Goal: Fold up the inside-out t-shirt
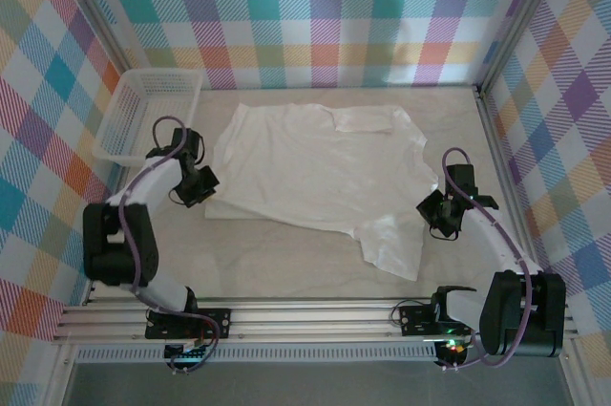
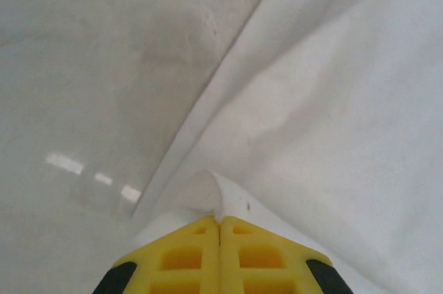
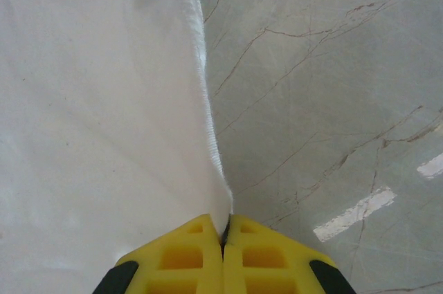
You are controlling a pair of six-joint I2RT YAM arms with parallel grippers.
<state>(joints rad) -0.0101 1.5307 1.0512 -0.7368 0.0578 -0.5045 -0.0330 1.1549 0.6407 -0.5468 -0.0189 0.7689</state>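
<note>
The inside-out t-shirt (image 1: 315, 172) lies spread out, white and wrinkled, across the middle of the marble table. At its left edge my left gripper (image 1: 204, 186) is shut on a pinched fold of the t-shirt (image 2: 332, 100); the yellow fingers (image 2: 187, 256) meet with white cloth bunched between their tips. On the shirt's right edge my right gripper (image 1: 441, 212) is shut on the hem of the t-shirt (image 3: 104, 100), its yellow fingers (image 3: 266, 256) closed with the ribbed edge caught between them.
A white lattice basket (image 1: 153, 110) stands at the back left of the table. Checked walls enclose the table on three sides. Bare marble (image 1: 286, 263) lies in front of the shirt, and more (image 3: 332, 86) to the right of the held hem.
</note>
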